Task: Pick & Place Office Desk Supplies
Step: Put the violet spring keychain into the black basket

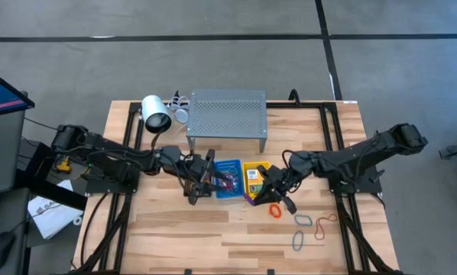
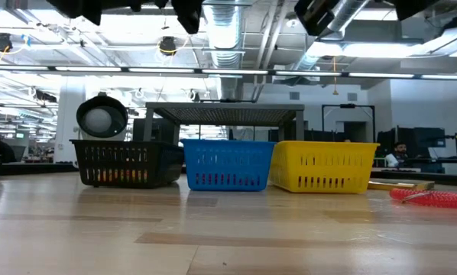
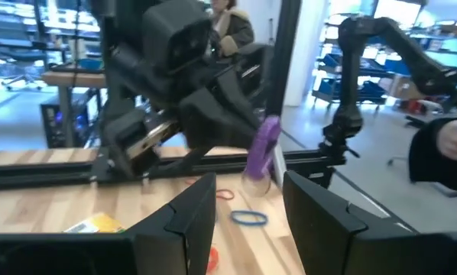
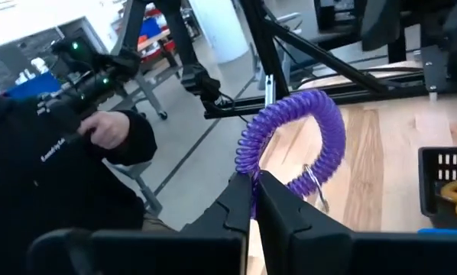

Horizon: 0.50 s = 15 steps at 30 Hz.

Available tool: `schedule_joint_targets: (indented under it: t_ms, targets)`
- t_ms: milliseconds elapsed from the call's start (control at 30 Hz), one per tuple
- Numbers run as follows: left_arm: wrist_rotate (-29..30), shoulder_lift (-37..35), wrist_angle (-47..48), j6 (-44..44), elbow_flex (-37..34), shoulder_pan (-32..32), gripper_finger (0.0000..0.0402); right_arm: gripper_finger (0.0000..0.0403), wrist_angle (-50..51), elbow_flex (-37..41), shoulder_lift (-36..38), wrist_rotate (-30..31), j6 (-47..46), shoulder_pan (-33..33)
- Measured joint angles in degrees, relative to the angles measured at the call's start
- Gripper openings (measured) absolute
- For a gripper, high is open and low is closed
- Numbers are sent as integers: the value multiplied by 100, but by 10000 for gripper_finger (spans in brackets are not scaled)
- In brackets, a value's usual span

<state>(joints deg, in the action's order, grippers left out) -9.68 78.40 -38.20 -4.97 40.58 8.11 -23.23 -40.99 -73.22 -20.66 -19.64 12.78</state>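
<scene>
step: carrying | right pincer (image 4: 253,200) clamped on purple coil (image 4: 301,141), lifted above bench (image 1: 183,237) by yellow basket (image 2: 322,166) | left pincer (image 3: 247,206) open, over blue basket (image 2: 227,165) | next, likely: hand purple coil to left pincer

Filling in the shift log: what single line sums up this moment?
right end effector: shut on purple coil band, lifted | left end effector: open, empty, by blue basket | orange band: on table
</scene>
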Motion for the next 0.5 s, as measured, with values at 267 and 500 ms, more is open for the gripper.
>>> schedule_joint_targets:
  t_ms: [267,500]
  targets:
    - [-542,559,44,-3,486,-1,150,8,-13,-440,-539,-656,274,-236]
    - [-719,454,128,-74,503,52,150,8,23,-578,-649,-960,363,-230]
